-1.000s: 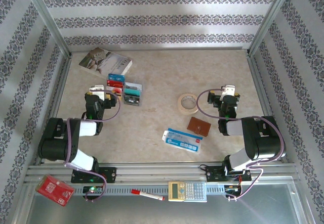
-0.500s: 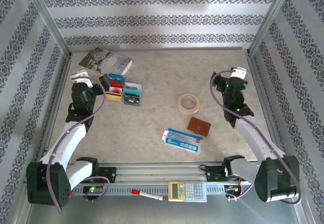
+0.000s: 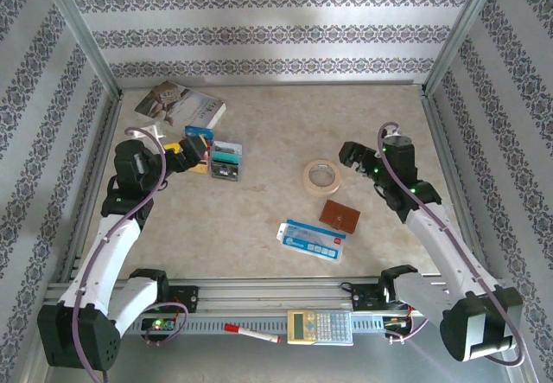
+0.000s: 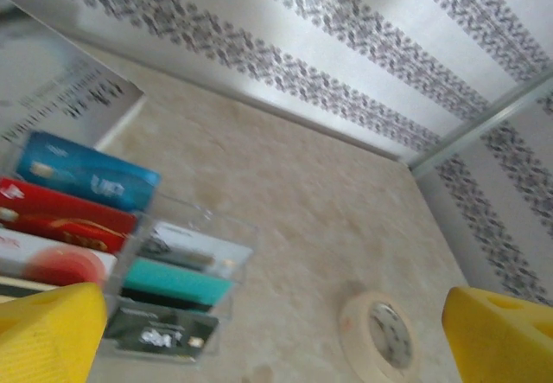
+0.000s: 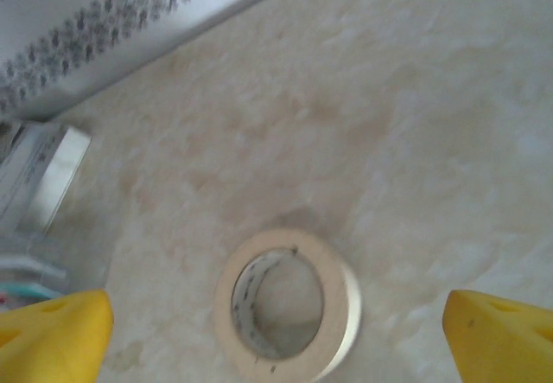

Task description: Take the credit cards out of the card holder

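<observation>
The card holder (image 3: 340,217), small, reddish-brown and closed, lies right of centre. Apart from it, at the back left, credit cards (image 3: 227,158) sit in clear plastic sleeves. The left wrist view shows a blue card (image 4: 86,171), a red one (image 4: 69,219), a teal one (image 4: 177,281) and a dark one (image 4: 160,335). My left gripper (image 3: 199,150) hangs over the left column of these cards, open and empty, its yellow fingertips (image 4: 47,335) wide apart. My right gripper (image 3: 352,158) is open and empty above the table, to the right of a tape roll.
A tape roll (image 3: 321,176) (image 5: 285,305) lies flat near the middle. A paperback book (image 3: 180,105) rests at the back left, and a blue-and-white packet (image 3: 313,239) lies in front of the holder. On the near rail are a red packet (image 3: 93,322), a marker (image 3: 252,333) and a calculator (image 3: 320,325).
Both arms have unfolded from near their bases. The left gripper rose and turned, over the sleeved cards. The right gripper rose, then came left and down toward the tape roll.
</observation>
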Available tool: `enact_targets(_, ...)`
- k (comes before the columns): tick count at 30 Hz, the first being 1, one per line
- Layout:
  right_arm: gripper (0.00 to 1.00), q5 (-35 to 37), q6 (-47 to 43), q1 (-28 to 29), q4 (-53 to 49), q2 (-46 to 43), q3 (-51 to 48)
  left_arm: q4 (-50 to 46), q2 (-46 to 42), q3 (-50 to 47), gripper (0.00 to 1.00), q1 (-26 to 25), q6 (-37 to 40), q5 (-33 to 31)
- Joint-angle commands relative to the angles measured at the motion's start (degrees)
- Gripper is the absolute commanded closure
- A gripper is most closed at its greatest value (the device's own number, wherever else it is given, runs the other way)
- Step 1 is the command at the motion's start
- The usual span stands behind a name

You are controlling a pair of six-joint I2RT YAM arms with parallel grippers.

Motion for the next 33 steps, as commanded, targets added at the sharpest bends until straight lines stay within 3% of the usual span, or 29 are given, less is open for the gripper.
enact_targets(1, 0.02, 0.0, 1.9, 4.3, -7.6, 0.3, 1.1, -2.0, 0.5, -2.2, 0.0, -1.0, -3.9, 6.1)
enact_targets(9, 0.04, 7.1, 5.2, 17.0, -12.4, 7.8, -0.1, -5.2, 4.0, -2.9, 0.01, -7.3, -1.8, 1.7)
enact_targets(16, 0.04, 0.8, 7.9, 18.0, -7.9, 12.5, -4.3, -5.0, 7.3, -2.0, 0.01, -10.8, -0.5, -0.7)
enact_targets(23, 0.04, 5.9, 8.7, 19.3, -9.9, 15.8, -5.2, -8.0, 8.3, 0.5, 0.0, -10.7, 2.5, -2.8)
enact_targets(33, 0.04, 5.2, 14.9, 24.9, -0.9, 24.0, -5.6, -5.8, 9.5, -0.9, 0.0, -10.8, 0.5, -2.2)
